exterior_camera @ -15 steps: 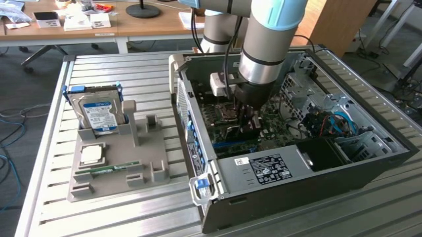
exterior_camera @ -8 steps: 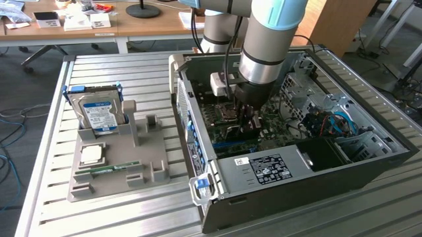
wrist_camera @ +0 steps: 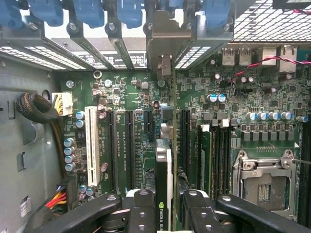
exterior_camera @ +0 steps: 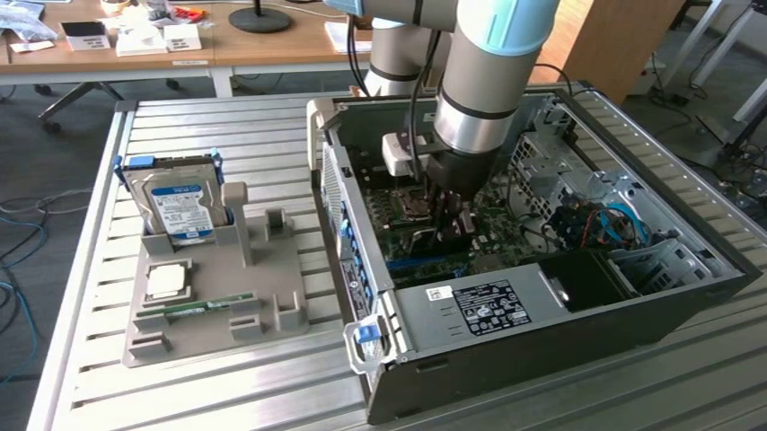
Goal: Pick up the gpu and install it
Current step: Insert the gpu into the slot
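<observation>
The gpu (wrist_camera: pixel 164 165) is seen edge-on in the wrist view: a thin green board with a dark face, standing over the motherboard (wrist_camera: pixel 136 97) between two long black slots. Its silver end bracket (wrist_camera: pixel 164 39) reaches up to the rear slot openings of the case. My gripper (wrist_camera: pixel 167 213) is shut on the card, one black finger (wrist_camera: pixel 141 211) on each side. I cannot tell whether the card's edge sits in a slot. In the exterior view my gripper (exterior_camera: pixel 450 211) is down inside the open computer case (exterior_camera: pixel 671 296), just above the motherboard.
An empty CPU socket (wrist_camera: pixel 265 187) and upright memory sticks (wrist_camera: pixel 206 155) lie close beside the card, and a white slot (wrist_camera: pixel 91 145) on the other side. Outside the case, a grey holder (exterior_camera: pixel 215 305) carries a hard drive (exterior_camera: pixel 180 206), a processor (exterior_camera: pixel 165 283) and a memory stick (exterior_camera: pixel 198 308).
</observation>
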### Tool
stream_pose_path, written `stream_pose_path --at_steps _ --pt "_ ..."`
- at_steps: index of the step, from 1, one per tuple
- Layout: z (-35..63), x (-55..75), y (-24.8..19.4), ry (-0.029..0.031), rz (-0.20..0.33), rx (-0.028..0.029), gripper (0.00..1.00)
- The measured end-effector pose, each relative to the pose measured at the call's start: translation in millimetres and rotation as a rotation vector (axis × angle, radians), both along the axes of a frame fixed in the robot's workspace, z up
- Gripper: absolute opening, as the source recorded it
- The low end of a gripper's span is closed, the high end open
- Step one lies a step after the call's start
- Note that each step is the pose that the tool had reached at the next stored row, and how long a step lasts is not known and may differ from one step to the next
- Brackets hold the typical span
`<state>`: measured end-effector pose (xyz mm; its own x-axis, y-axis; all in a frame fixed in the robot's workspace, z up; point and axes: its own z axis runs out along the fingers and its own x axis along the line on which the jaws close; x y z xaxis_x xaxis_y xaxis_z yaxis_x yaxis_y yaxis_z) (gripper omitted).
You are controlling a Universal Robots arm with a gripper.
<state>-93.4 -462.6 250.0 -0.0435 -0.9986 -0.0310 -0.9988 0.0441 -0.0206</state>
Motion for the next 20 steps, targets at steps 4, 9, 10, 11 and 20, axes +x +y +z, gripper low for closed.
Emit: stream_pose_path --at_steps 4,9,10,11,20 --pt "-0.8 0.0 -0.1 0.0000 0.000 -0.0007 0.27" --pt "-1.1 -0.5 0.0 -0.0004 0.000 -0.0002 0.27" --pt "-1.1 -0.7 0.0 -0.0006 0.000 0.0000 0.27" --pt "-1.2 -0.9 0.0 -0.0008 0.000 0.0000 0.27" --pt "-3.7 -2.4 -0.1 -0.0026 0.000 -0.0008 0.27"
